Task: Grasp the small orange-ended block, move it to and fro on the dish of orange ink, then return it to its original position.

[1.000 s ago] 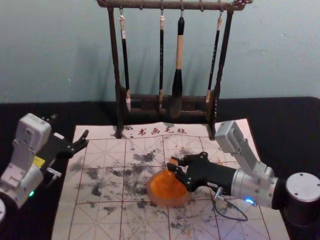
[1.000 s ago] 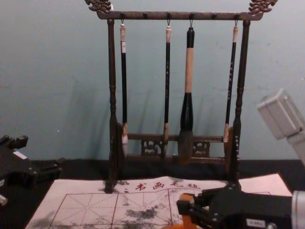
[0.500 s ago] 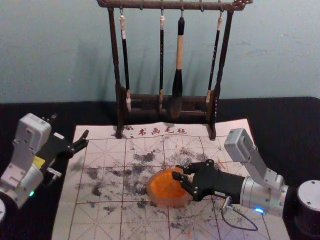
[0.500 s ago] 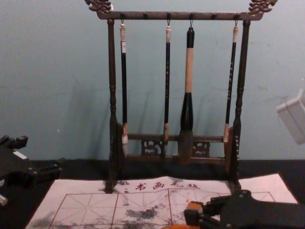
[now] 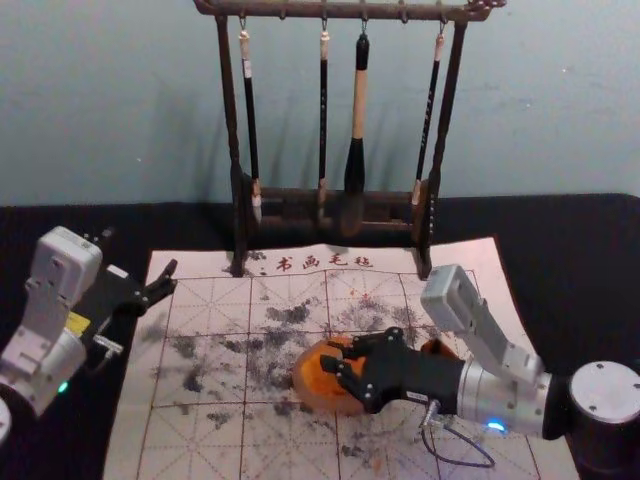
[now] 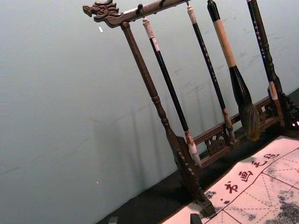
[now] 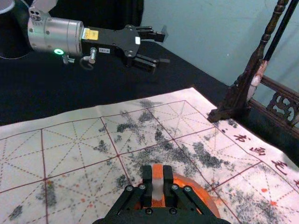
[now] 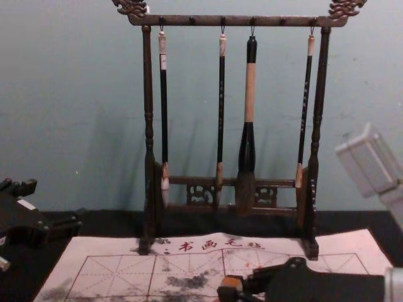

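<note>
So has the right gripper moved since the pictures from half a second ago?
Yes. In the head view, the right gripper has shifted toward the robot's left, farther in over the dish of orange ink.

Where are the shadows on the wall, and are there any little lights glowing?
Chest view: soft, faint shadows on the wall, left of the brush rack. Left wrist view: dim shadow streaks behind the brushes. Head view: a blue light glows on the right arm, a green light on the left arm.
</note>
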Tool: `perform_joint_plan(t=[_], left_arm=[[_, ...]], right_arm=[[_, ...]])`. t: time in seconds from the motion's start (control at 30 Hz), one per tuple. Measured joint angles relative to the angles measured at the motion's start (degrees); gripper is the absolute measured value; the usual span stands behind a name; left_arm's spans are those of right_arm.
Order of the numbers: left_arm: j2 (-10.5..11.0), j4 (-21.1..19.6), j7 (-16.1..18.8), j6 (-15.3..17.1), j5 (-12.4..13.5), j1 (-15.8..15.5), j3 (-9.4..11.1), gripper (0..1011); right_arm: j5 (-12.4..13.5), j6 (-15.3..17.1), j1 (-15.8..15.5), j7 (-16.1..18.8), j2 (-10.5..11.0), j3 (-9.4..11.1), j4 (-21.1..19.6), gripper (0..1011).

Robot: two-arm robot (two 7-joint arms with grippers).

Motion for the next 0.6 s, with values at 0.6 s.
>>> perform_joint_plan(t=[0.6], left_arm=[[0.0, 0.0, 0.0, 0.0, 0.0, 0.0, 0.0, 1001]], right_arm=[[-1.1, 0.3, 3.1, -1.6, -2.6, 0.1, 4.4, 80]])
